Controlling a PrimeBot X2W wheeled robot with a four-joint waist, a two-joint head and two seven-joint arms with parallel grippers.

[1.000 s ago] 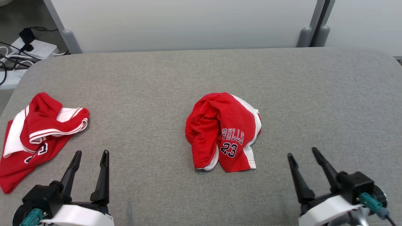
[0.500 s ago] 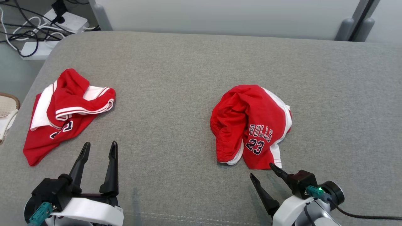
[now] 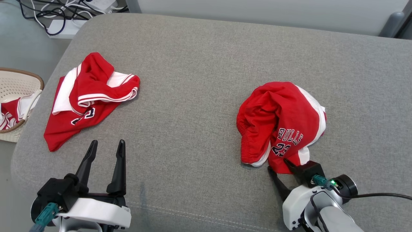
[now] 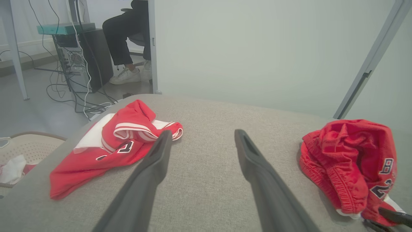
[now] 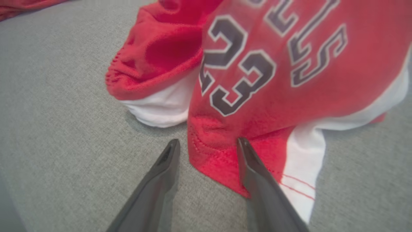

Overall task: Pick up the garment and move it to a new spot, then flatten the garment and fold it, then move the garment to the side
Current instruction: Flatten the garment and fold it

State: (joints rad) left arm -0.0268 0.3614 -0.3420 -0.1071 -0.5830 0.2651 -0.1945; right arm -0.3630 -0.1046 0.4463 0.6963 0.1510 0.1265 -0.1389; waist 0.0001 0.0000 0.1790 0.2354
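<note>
1. The red shorts point(image 3: 280, 122) lie bunched in a heap on the grey padded top point(image 3: 193, 80), right of its middle, with the "BULLS 23" print facing up and towards the near side.
2. The right gripper point(image 3: 277, 165) is open at the near hem corner of the shorts. In the right wrist view one finger lies over the red hem and the other over bare grey fabric just beside it. The jaws have not closed on the cloth.
3. The left gripper point(image 3: 107, 142) is open too, holding nothing. It hangs over bare grey fabric near the front edge, well apart from both pieces of clothing.
4. A red and white jersey point(image 3: 87, 103) lies crumpled near the left edge, its lowest corner close to the rim.
5. Between jersey and shorts runs a wide bare stretch of grey. There is more open room beyond the shorts towards the far edge and to their right.
6. A woven basket point(image 3: 19, 80) with red and white cloth in it stands on the floor just off the left edge.
7. Cables point(image 3: 64, 19) lie on the floor past the rounded far-left corner.
8. A pale wall panel point(image 3: 257, 13) stands along the far edge.
</note>
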